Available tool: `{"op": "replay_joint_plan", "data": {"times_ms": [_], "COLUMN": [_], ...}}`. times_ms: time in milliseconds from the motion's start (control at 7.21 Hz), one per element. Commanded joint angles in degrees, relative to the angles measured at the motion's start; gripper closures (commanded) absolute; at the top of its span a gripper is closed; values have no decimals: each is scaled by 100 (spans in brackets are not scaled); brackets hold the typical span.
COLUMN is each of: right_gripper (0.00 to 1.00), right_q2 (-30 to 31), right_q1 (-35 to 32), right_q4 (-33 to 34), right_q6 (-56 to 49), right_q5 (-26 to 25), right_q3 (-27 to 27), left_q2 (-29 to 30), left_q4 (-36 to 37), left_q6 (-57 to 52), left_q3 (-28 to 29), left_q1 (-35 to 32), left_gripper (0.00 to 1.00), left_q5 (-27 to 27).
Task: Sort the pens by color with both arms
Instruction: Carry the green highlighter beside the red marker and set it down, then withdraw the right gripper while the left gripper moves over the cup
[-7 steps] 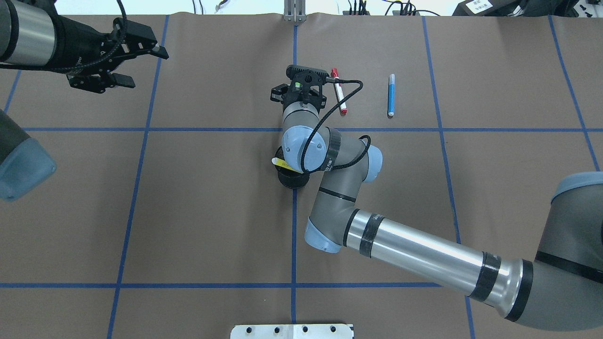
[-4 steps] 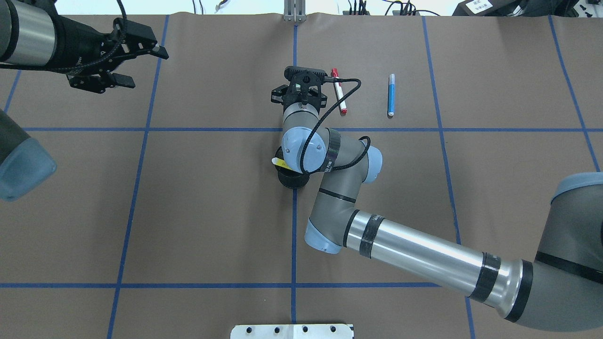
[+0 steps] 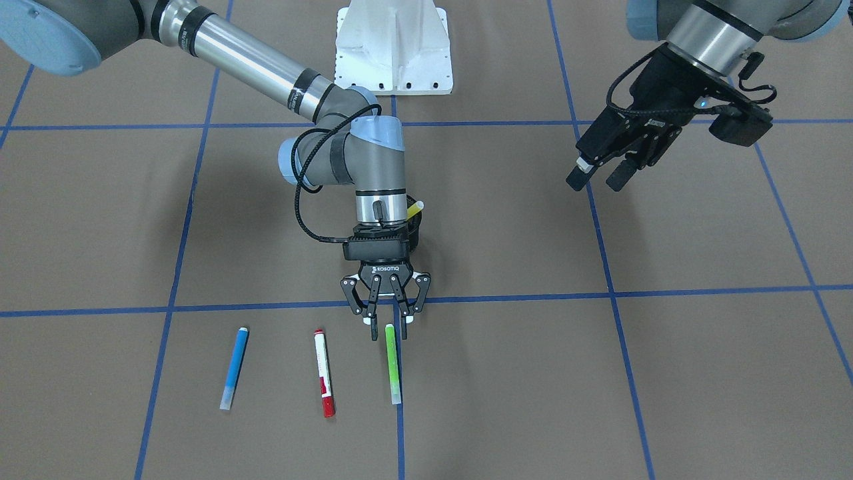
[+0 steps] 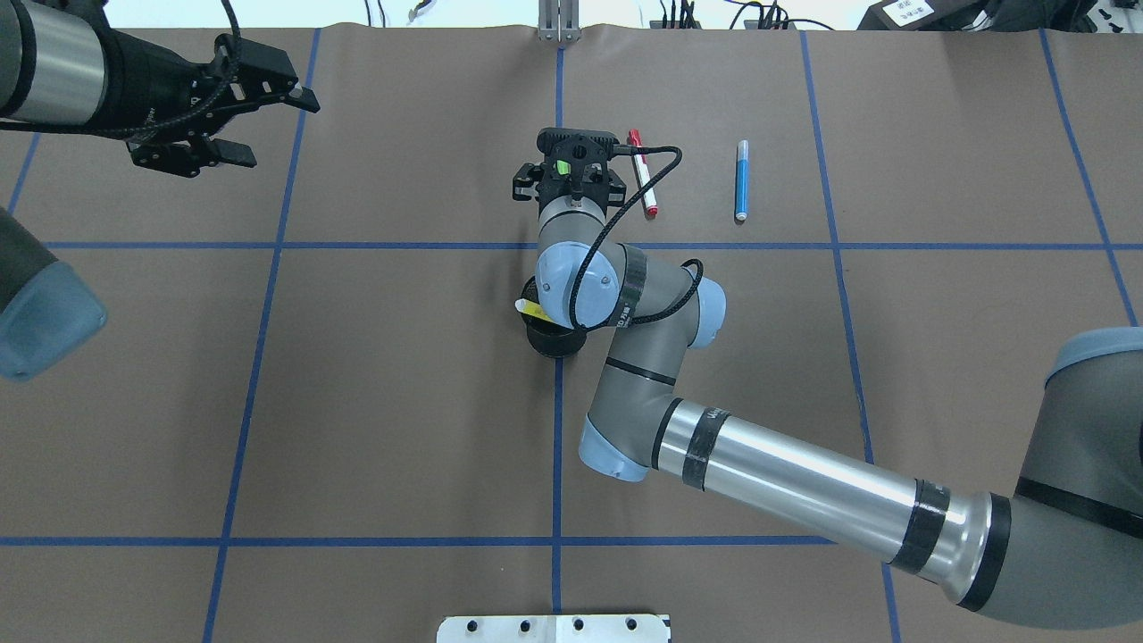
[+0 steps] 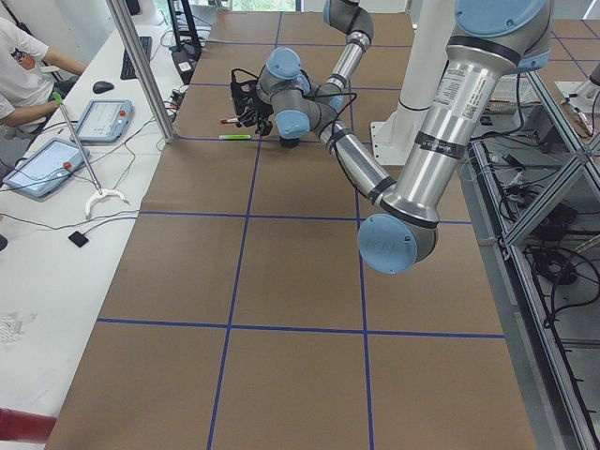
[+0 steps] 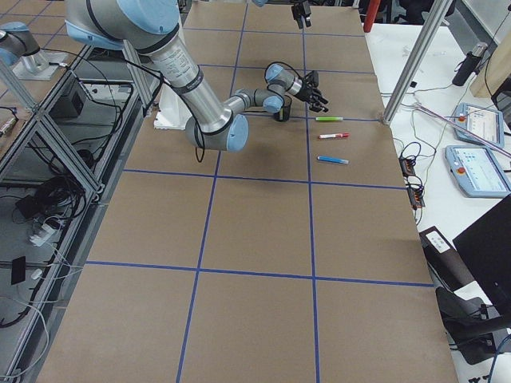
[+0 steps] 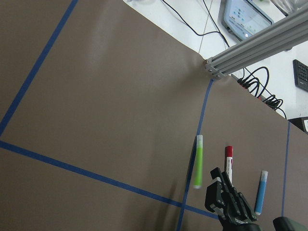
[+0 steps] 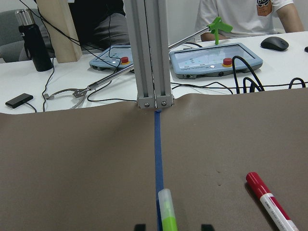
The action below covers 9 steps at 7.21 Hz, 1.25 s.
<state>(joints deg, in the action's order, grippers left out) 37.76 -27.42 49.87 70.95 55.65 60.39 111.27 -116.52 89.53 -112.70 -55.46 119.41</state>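
Under spread right pincer point(image 3: 389, 333), lime green pen point(image 3: 393, 365) lengthwise along centre tape point(image 3: 400, 440)

Both arms share one build. The right arm point(image 4: 786, 478) has a polished silver tube ringed by black bands, dark grey rounded joint housings and round light-blue caps point(image 3: 376, 130). The left arm point(image 3: 706, 30) shows the same silver, grey and pale blue. A thin black cable point(image 3: 294, 197) runs in loops beside the right arm's far joints. The right gripper point(image 3: 388, 321) is black, with linked fingers, black tips and white ROBOTIQ lettering on its body. The left gripper point(image 3: 596, 179) is black too, with a boxy black camera point(image 3: 740, 127) and a small blue light near it. The base point(image 3: 393, 47) is white, with dark screw holes.
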Motion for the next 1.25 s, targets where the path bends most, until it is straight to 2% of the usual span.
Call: {"op": "replay_joint_plan", "data": {"times_ms": [0, 139, 416, 694, 971, 1110], "right_gripper": [1, 1, 1, 1, 1, 1], "right_q2": [38, 351, 914, 1896, 3011, 3383], "right_q1": [-35, -122, -569, -887, -1045, -1185], "right_q4": [-13, -30, -30, -30, -39, -39], "right_q6": [-46, -394, -486, -425, -380, -380], "right_q5": [34, 165, 1250, 2035, 2895, 3439], "right_q3": [287, 820, 1735, 2816, 3686, 3926], "left_q2": [9, 17, 533, 1236, 1380, 1493], "left_q4": [7, 172, 979, 1000, 1026, 1009], "left_q6": [3, 3, 20, 545, 644, 653], "left_q3": [46, 64, 151, 991, 1180, 1433], "left_q1": [17, 61, 480, 1149, 1501, 1529], "left_gripper": [1, 1, 1, 1, 0, 1], "left_q5": [3, -6, -84, -243, -208, -173]}}
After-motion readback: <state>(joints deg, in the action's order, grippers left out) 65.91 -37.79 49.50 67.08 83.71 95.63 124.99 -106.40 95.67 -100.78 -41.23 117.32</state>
